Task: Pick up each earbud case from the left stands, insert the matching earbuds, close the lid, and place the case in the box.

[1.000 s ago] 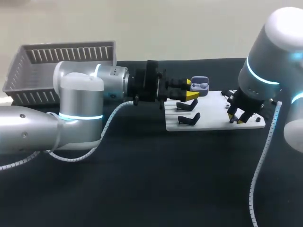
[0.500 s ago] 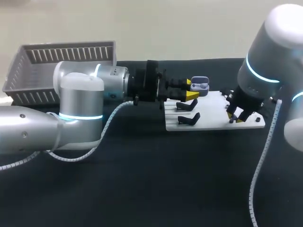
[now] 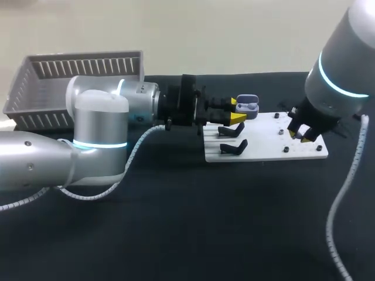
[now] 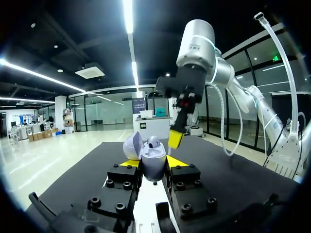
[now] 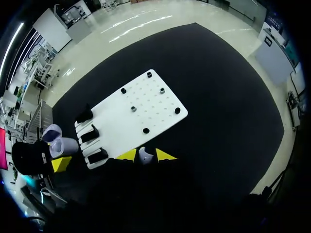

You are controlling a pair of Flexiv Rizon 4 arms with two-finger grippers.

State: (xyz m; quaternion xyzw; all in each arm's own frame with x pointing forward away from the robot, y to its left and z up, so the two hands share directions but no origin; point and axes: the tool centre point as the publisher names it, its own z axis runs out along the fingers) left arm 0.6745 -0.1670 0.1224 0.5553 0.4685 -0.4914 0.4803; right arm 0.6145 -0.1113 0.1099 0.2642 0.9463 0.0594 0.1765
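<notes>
Robotics lab — two robot arms [image 3: 99,123] over a black table [image 3: 193,234]

Soft, even light falls from above. The white board [image 3: 266,140] is the brightest spot, and the black table [image 3: 176,234] around it stays dark. At the board's far left corner the earbud case [image 3: 247,106] shines a little. Left of the board, the left arm [image 3: 99,123] wears a glowing blue ring.

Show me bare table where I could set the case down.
Bare: the black tabletop in front of the white pegboard. Crowded: the board's left end, with black stands and the left gripper shut on the lavender open case; the right gripper, holding a white earbud, hangs near its right end.
</notes>
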